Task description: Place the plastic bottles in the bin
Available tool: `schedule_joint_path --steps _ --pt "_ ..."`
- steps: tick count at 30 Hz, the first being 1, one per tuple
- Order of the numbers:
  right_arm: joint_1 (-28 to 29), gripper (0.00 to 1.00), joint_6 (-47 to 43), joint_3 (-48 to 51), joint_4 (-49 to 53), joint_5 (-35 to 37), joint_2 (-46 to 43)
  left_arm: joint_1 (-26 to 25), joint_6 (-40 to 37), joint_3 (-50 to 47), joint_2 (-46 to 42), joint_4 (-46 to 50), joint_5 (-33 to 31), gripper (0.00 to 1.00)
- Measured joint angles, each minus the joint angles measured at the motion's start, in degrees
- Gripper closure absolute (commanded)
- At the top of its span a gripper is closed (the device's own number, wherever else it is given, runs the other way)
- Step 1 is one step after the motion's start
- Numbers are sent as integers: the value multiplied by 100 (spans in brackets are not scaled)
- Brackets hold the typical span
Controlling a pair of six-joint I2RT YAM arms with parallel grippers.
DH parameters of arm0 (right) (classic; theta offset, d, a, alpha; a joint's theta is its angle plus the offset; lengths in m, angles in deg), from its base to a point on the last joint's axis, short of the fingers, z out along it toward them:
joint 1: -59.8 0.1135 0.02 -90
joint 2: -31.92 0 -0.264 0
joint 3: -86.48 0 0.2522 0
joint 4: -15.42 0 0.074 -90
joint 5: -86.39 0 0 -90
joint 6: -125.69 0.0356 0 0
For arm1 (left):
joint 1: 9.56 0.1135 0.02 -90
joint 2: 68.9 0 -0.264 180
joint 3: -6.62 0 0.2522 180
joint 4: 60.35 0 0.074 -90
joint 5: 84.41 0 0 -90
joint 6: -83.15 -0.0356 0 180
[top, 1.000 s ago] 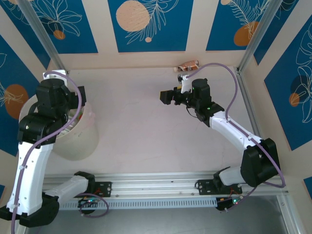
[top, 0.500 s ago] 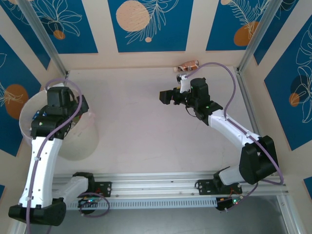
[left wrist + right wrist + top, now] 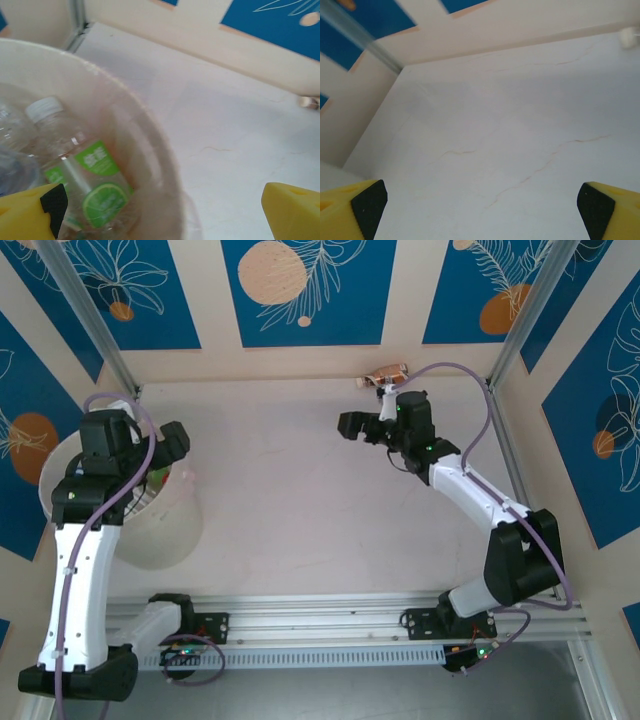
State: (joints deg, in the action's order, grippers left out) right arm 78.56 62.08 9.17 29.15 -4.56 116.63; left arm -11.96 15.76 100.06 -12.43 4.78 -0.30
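From overhead I see the bin (image 3: 165, 525) standing at the left side of the surface (image 3: 290, 490), close to the left wall. My left arm (image 3: 75, 560) reaches up over it. Through the left wrist camera the left claw (image 3: 160, 220) hangs above the bin's rim with its 2 yellow fingers (image 3: 292, 210) spread fully apart and nothing between them.

Below that claw, inside the bin, a green-labelled bottle (image 3: 87, 182) with a white cap leans against the inner wall, cap pointing up and away from me. Just to its left lies at least 1 more clear bottle (image 3: 12, 170), too blurred for me to say more about it.

My right arm (image 3: 470, 495) stretches out toward the far right part of the surface. The right claw (image 3: 482, 215) hovers over bare surface, its 2 fingers wide apart, black pads (image 3: 367, 207) facing inward, holding nothing.

In the overhead view 1 lone bottle (image 3: 385, 374) lies on its side against the back wall (image 3: 300, 362), near the far right corner and just beyond the right claw. It looks clear with a reddish-brown label. It is well apart from the bin, on the opposite side of the surface.

At the top right edge of the right wrist view sits a small pale object (image 3: 627, 36); I cannot tell what it is.
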Motion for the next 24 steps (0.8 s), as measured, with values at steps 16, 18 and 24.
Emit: schedule_joint_path --steps 16,18,24 --pt "-1329 0 645 -1641 1161 162 1541 -1213 -17 -129 227 -2428 2092 0" --pt "-1473 0 673 -1908 1233 133 1781 -1539 -26 -131 428 -2796 2326 0" --pt "-1867 0 951 -2817 1379 -254 2686 -2085 -50 -319 1073 -3550 2667 0"
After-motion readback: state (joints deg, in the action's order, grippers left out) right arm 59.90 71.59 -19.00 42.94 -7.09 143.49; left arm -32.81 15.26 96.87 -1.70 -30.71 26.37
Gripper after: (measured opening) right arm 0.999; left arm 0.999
